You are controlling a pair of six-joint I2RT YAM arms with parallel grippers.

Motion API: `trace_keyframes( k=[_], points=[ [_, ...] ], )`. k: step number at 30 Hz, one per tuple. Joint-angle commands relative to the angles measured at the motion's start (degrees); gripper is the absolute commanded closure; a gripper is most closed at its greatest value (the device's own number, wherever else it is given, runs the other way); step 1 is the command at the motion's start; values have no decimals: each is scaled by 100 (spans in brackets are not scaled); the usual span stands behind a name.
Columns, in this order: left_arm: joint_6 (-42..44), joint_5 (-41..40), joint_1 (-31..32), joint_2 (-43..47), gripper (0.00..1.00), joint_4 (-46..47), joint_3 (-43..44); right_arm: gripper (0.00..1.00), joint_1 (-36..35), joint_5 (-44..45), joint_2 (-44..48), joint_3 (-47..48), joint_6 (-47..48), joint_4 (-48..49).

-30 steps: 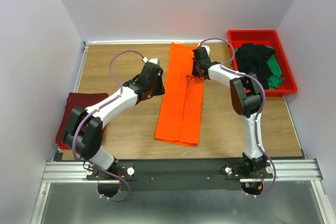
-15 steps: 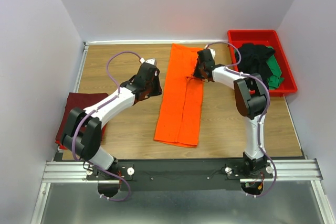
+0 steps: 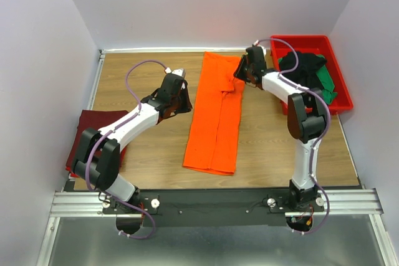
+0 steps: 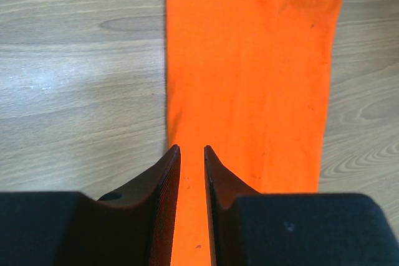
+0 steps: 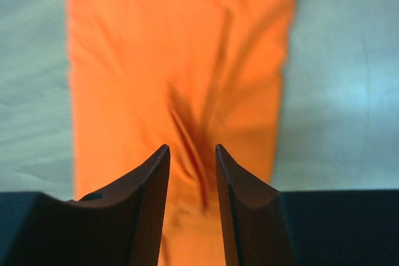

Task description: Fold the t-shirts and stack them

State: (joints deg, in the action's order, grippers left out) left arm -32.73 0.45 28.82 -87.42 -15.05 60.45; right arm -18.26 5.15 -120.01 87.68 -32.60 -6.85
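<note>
A bright orange t-shirt [image 3: 215, 113] lies flat in the middle of the table, folded lengthwise into a long strip. My left gripper [image 3: 185, 103] hovers at its left edge, jaws a narrow gap apart with nothing between them; in the left wrist view the left gripper [image 4: 192, 149] has the orange t-shirt [image 4: 249, 79] beneath it. My right gripper [image 3: 238, 78] is over the strip's far right part, open and empty. In the right wrist view, the right gripper [image 5: 192, 147] stands above creased, blurred orange t-shirt cloth [image 5: 156, 60].
A folded maroon shirt [image 3: 90, 132] lies at the table's left edge beside the left arm. At the back right, a red plastic tray [image 3: 299, 38] holds a black shirt [image 3: 302, 70] and a green shirt [image 3: 327, 85].
My right gripper has opened, let go of the orange cloth and drawn back toward the far right. The left gripper has shifted slightly left, its narrow gap unchanged.
</note>
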Motion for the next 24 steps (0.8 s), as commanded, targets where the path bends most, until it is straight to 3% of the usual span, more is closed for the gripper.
trace_keyframes(
  k=[1,5,11,24],
  points=[
    [100,149,-60,120,70,107,-42,58,-19,-479,-399,811,307,140],
    [118,149,-78,102,70,107,-42,59,-221,-551,-796,1321,517,132],
    [144,184,-104,67,70,125,-42,58,-547,529,-1297,1936,1009,-97],
    [153,263,-131,-3,70,195,-85,57,-889,1796,-1965,2587,2038,-448]
  ],
)
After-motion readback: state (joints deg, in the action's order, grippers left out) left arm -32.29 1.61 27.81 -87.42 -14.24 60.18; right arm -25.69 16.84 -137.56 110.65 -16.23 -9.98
